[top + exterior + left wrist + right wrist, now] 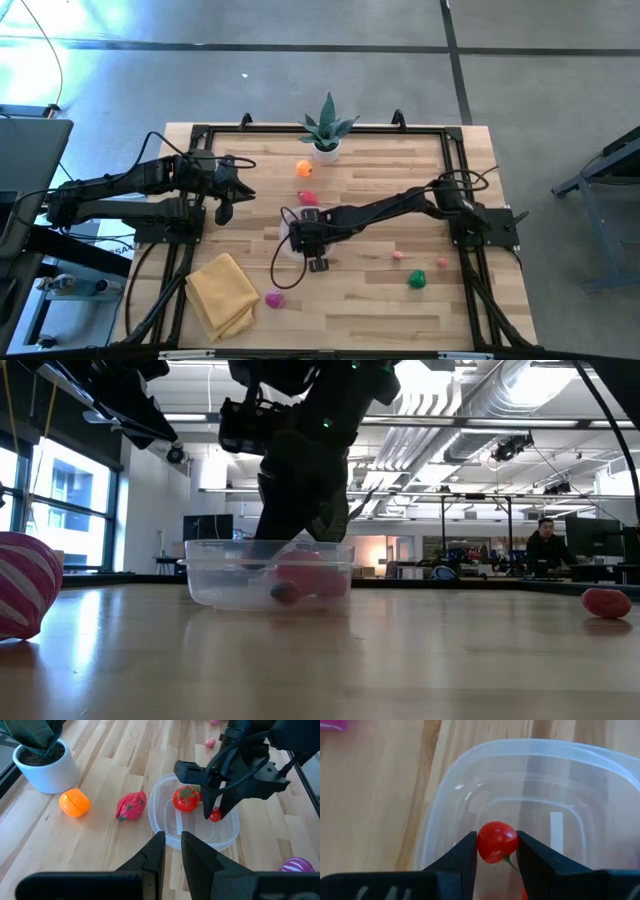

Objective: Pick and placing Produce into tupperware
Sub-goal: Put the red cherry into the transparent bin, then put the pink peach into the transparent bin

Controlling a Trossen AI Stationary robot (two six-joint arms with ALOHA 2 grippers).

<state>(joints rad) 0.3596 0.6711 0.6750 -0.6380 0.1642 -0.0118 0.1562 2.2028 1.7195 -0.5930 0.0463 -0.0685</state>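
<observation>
The clear square tupperware [220,837] stands on the table's middle, with a red tomato [186,799] lying in it. My right gripper [496,842] reaches down inside it, shut on a small red cherry [215,815]. Loose on the table lie an orange [304,168], a red-pink fruit [307,197], a small pink piece [398,255], a green piece [417,280] and a magenta piece [274,298]. My left gripper [172,845] hovers left of the container, holding nothing, with a narrow gap between its fingers. My right gripper pinches the small red cherry by its round body [485,842] between the two fingers [465,851], coming from above and pointing down into the tupperware. A green stem [509,864] trails from the cherry. The cherry sits low near the container's floor [285,593]; whether it touches the floor, I cannot tell.
A spiky plant in a white pot [327,140] stands at the far edge. A folded yellow cloth [222,292] lies near the front left corner. A black frame [455,160] runs around the table. A person [548,545] sits far behind in the room.
</observation>
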